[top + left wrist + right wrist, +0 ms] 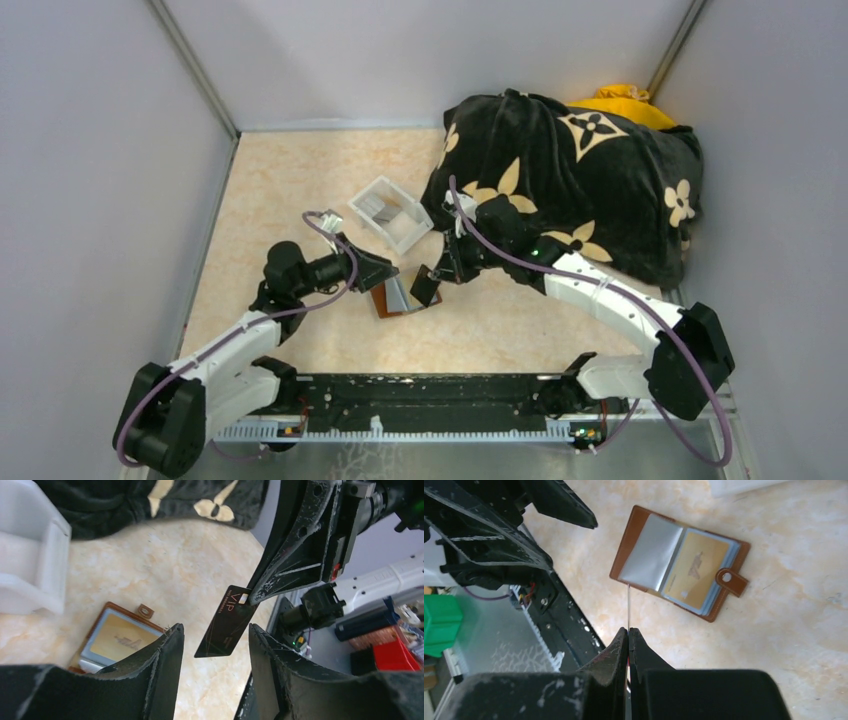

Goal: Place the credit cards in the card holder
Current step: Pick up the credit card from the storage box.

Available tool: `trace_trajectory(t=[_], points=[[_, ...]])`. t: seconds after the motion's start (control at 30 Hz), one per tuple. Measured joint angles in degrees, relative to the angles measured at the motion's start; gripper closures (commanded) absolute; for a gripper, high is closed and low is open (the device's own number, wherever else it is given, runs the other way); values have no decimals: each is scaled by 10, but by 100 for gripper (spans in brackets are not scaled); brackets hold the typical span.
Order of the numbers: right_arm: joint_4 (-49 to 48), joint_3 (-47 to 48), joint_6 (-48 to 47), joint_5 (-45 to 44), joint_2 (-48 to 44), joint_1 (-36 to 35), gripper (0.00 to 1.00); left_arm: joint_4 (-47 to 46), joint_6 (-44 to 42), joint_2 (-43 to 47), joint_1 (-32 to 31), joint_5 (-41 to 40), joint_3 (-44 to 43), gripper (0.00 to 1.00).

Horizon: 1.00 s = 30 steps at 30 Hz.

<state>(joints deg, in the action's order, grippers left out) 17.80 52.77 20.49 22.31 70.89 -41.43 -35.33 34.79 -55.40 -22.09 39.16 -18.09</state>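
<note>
Closest to the left wrist camera, the left gripper (215, 626) stands partly open with nothing in it. The lower end of a black card (227, 622) shows in the gap between its two fingers, touching neither. That card, printed "VIP" in gold, hangs tilted above the worktop (300, 190), pinched at its upper corner by the right gripper (628, 630), whose jaws are pressed tight on it; from the right wrist camera the card appears edge-on as a thin line. Below and just beside both grippers, the brown wallet (735, 582) lies open and flat on the worktop, snap tab sticking out at one side. One clear sleeve (651, 550) is folded over, and a gold card (696, 570) sits in the pocket next to it. A clear plastic tray (55, 565) rests farther back on the worktop, near the wallet, with a few more cards (375, 208) inside. Behind it, a black blanket (570, 180) with tan flower shapes is heaped over the right rear corner.
</note>
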Motion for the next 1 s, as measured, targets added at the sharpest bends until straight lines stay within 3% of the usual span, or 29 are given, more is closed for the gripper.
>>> trace_trajectory(t=[0.3,0.77,0.83,1.0], points=[[-47,-15,39,93,1,27,100,-4,-19,-67,-39,63,-14,45],[-97,-15,66,176,59,48,100,-1,-43,-120,-56,88,-48,51],[-101,-15,68,184,63,51,100,0,-45,-129,-56,92,-48,57],[-103,-15,68,202,81,59,100,-1,-47,-148,-56,104,-50,89]])
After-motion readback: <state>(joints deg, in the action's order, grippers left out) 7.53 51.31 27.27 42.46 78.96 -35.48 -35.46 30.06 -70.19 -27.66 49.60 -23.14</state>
